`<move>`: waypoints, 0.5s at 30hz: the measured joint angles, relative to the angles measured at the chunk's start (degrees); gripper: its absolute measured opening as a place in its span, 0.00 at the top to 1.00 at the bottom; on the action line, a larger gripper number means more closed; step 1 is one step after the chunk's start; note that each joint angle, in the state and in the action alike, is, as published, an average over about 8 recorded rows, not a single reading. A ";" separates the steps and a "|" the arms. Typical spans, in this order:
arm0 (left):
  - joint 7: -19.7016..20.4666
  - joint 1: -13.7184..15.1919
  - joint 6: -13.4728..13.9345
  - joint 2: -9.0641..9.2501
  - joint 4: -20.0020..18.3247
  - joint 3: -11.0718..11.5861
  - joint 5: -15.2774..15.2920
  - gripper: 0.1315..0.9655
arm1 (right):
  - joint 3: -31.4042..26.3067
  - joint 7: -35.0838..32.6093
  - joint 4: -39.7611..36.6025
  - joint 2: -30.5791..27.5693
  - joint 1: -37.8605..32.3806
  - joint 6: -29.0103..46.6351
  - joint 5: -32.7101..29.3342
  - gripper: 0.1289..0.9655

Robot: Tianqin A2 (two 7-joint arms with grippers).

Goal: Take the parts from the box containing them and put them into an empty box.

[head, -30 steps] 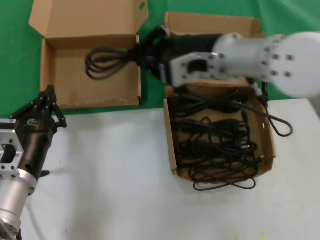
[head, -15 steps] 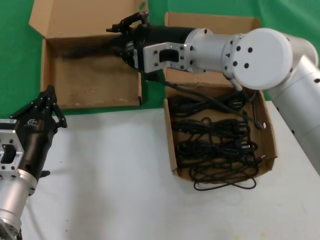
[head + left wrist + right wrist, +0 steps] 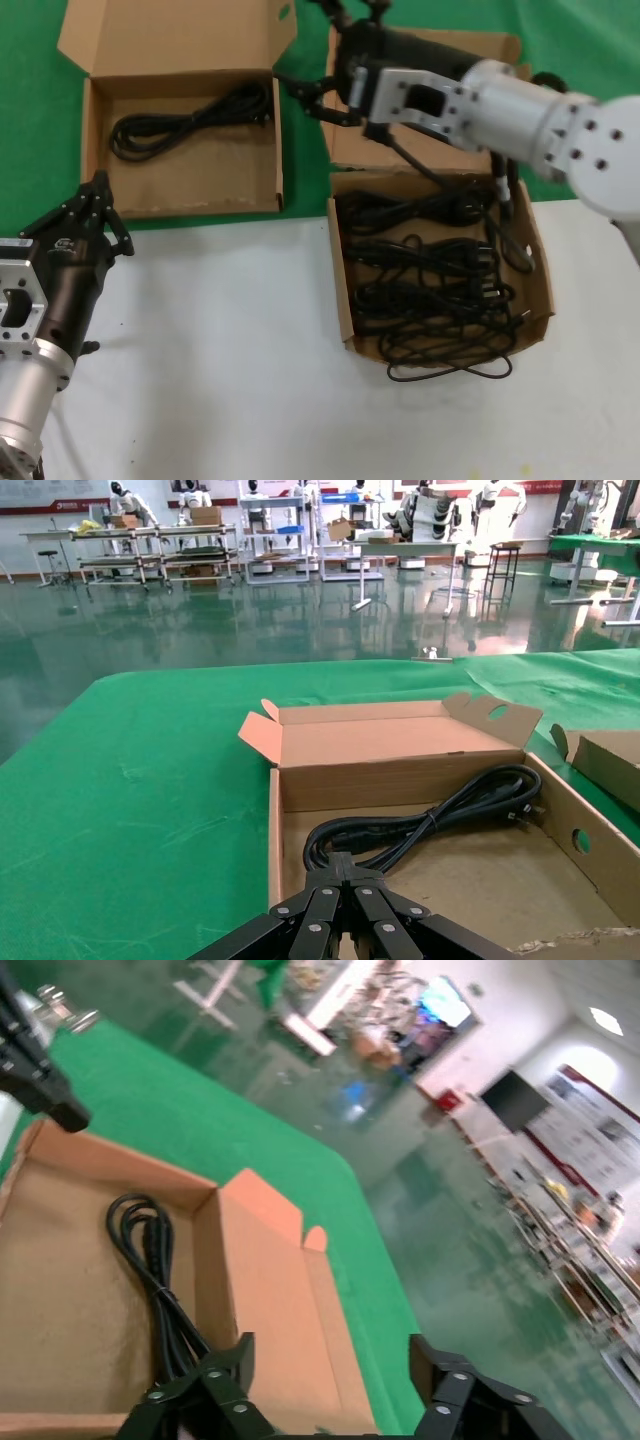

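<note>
In the head view the right gripper [image 3: 335,55] hangs at about twelve o'clock, over the gap between the two cartons, its black fingers [image 3: 312,92] spread wide apart with nothing between them. The right wrist view agrees — the two finger assemblies stand well apart and grip nothing.

The squarish carton [image 3: 100,140] sits at about ten o'clock on the green cloth [image 3: 30,130], its lid folded back behind it. One looped power cord [image 3: 185,120] lies along its floor toward the far wall, plug end near the corner closest to the other carton. The left wrist view shows the same cord [image 3: 430,815] resting flat on the cardboard, apart from any gripper; the right wrist view shows it [image 3: 150,1260] too, running along the floor beside the carton's wall.

The second carton [image 3: 342,290] lies at about three o'clock, partly on the white table [image 3: 220,380]. It holds several tangled black cord bundles [image 3: 430,290], one loop spilling over its near edge onto the table.

The left gripper [image 3: 95,200] is parked at about eight o'clock, just short of the squarish carton's near wall, its fingers [image 3: 345,905] drawn together at the tips — holding nothing.
</note>
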State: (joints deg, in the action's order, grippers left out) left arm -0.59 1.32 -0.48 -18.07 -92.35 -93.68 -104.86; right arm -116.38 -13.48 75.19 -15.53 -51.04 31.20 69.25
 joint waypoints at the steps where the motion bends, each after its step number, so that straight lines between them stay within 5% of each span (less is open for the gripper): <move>1: 0.00 0.00 0.00 0.00 0.00 0.00 0.00 0.98 | 0.63 0.36 0.96 -0.65 0.92 -0.26 0.67 0.59; 15: 0.00 -0.01 0.00 0.01 0.00 0.01 0.01 0.97 | 5.49 0.51 7.61 -5.12 8.78 -2.88 8.24 0.22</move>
State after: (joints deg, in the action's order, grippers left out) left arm -0.59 1.31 -0.48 -18.06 -92.34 -93.66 -104.85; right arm -110.89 -12.96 82.80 -20.64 -42.26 28.33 77.49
